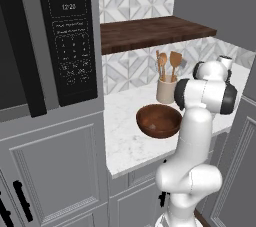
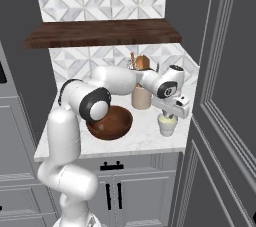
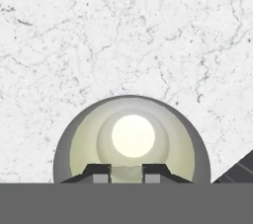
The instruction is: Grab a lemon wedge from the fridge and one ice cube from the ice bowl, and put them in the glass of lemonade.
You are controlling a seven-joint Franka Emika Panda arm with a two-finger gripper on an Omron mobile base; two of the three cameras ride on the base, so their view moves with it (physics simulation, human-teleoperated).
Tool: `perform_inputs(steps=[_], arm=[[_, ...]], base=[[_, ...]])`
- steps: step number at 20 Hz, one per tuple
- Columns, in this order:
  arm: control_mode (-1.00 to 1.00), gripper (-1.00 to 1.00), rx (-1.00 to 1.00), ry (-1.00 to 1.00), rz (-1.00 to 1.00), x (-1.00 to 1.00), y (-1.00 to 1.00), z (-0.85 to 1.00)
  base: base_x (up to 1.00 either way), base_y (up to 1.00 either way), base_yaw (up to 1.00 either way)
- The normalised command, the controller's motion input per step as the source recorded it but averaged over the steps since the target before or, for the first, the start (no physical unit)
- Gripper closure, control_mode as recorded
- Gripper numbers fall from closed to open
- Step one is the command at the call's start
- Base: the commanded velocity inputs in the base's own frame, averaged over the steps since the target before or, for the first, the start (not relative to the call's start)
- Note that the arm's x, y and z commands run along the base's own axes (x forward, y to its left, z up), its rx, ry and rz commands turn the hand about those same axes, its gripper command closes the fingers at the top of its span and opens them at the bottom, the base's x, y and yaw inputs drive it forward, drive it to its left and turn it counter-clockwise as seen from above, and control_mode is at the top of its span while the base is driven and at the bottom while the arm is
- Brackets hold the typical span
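Hidden: in the left base view the arm [image 1: 195,136] stands in front of the right part of the counter [image 1: 125,141], and the glass sits somewhere behind it.
Cut off: in the hand view the grey band cuts off the near rim of the glass [image 3: 131,141], and the fingertips [image 3: 101,172] show just their tops.
Hard to make out: something pale sits between the two fingertips – whether it is an ice cube or the glass's own inside I cannot tell.
Glass: a small pale cup with yellow-green contents, on the marble counter near its front right corner, right of the wooden bowl [image 2: 111,122] and in front of the cream crock [image 2: 141,98] of wooden spoons.
Gripper: the gripper [image 2: 168,116] hangs directly over the glass, pointing down – in the hand view the cup's mouth lies just beyond the tips.
Jaws: narrow gap, nearly closed; whether they pinch anything I cannot tell.
Bowl: dark wood, well apart from the gripper, its contents not readable.
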Motion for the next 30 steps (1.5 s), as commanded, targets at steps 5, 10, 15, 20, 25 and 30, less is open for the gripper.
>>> perform_inputs(steps=[5,10,15,20,25,30], arm=[[-1.00,1.00,0.00,0.00,0.00,0.00,0.00,-0.01],[-1.00,1.00,0.00,0.00,0.00,0.00,0.00,-0.01],[-1.00,-1.00,0.00,0.00,0.00,0.00,0.00,0.00],[-1.00,-1.00,0.00,0.00,0.00,0.00,0.00,0.00],[-1.00,-1.00,0.00,0.00,0.00,0.00,0.00,0.00],[-1.00,-1.00,0.00,0.00,0.00,0.00,0.00,0.00]], base=[[0.00,0.00,0.00],[0.00,0.00,0.00],[0.00,0.00,0.00],[0.00,0.00,0.00],[0.00,0.00,0.00],[0.00,0.00,0.00]])
